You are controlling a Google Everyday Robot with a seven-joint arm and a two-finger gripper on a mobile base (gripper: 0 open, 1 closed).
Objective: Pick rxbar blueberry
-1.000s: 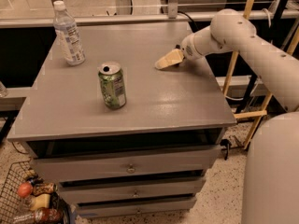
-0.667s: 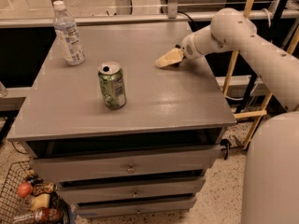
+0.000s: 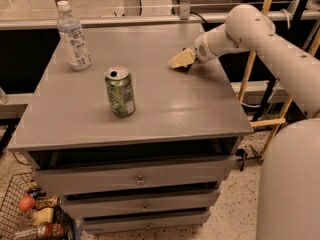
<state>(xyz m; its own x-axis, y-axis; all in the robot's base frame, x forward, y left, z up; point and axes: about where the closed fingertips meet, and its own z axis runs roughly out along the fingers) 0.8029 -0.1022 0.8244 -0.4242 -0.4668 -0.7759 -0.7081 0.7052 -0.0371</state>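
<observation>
My gripper [image 3: 180,60] is low over the grey table top [image 3: 165,104], at its right rear part, at the end of the white arm [image 3: 250,31] that comes in from the right. A small dark patch lies right under the gripper. I cannot tell whether it is the rxbar blueberry or shadow. No navy bar shows anywhere else on the table. The green drink can [image 3: 120,91] stands upright near the table's middle, left of the gripper and nearer the front. The clear plastic bottle [image 3: 73,35] stands at the rear left.
The table top sits on a cabinet with drawers [image 3: 140,179]. A wire basket with items [image 3: 35,216] stands on the floor at lower left. Wooden poles [image 3: 252,59] rise just right of the table. My white body [image 3: 290,184] fills the lower right.
</observation>
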